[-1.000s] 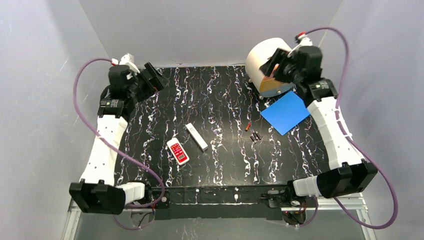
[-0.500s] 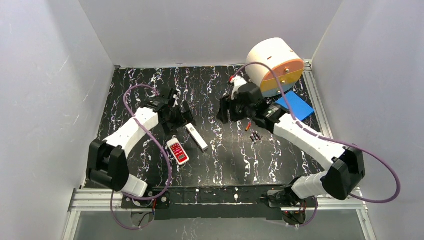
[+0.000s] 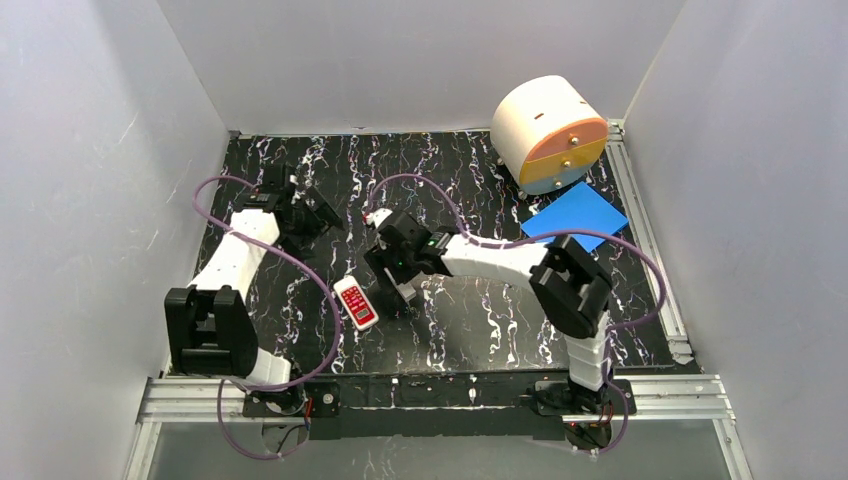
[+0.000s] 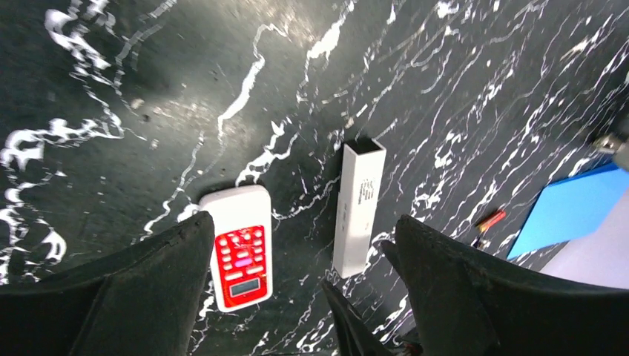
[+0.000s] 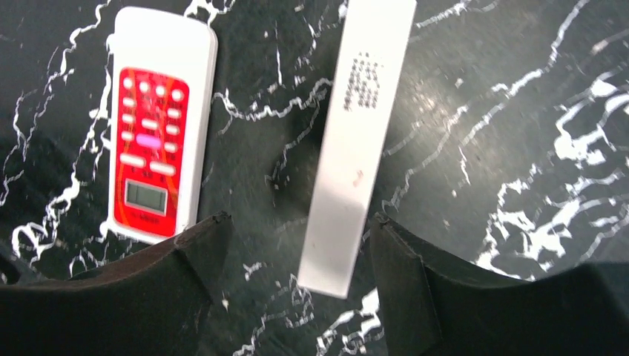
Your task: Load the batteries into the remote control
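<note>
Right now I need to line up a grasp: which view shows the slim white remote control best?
Right wrist: the slim white remote control lies close, nearly full length, printed marking clear. Left wrist shows it whole but smaller. From the top, the right arm covers most of it.

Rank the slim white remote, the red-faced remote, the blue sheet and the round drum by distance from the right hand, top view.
1. slim white remote, directly under the right hand
2. red-faced remote, just left of it
3. blue sheet, off to the right
4. round drum, back right corner
</note>
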Robot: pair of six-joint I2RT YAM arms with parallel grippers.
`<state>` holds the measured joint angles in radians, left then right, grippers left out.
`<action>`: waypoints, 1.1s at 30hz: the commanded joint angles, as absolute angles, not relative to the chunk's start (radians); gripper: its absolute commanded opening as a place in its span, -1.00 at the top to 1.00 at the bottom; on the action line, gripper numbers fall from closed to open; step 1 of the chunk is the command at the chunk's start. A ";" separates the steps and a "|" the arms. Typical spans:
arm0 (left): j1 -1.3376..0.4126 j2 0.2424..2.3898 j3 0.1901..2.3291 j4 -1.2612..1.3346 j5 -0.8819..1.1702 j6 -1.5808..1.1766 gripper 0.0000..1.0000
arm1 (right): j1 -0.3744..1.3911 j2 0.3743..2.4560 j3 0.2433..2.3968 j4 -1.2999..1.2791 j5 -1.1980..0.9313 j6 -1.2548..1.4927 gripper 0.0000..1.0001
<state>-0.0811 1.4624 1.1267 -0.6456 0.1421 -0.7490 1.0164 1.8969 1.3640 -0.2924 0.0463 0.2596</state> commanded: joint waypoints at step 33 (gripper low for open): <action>0.107 1.428 1.088 -0.490 0.493 -0.487 -0.77 | 0.980 2.040 1.545 -0.421 0.088 0.069 0.50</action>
<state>0.1024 1.4223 1.1019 -0.5522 0.3656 -0.5945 1.0428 2.0815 1.5280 -0.4145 0.2337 0.1123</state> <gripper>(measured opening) 0.886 0.425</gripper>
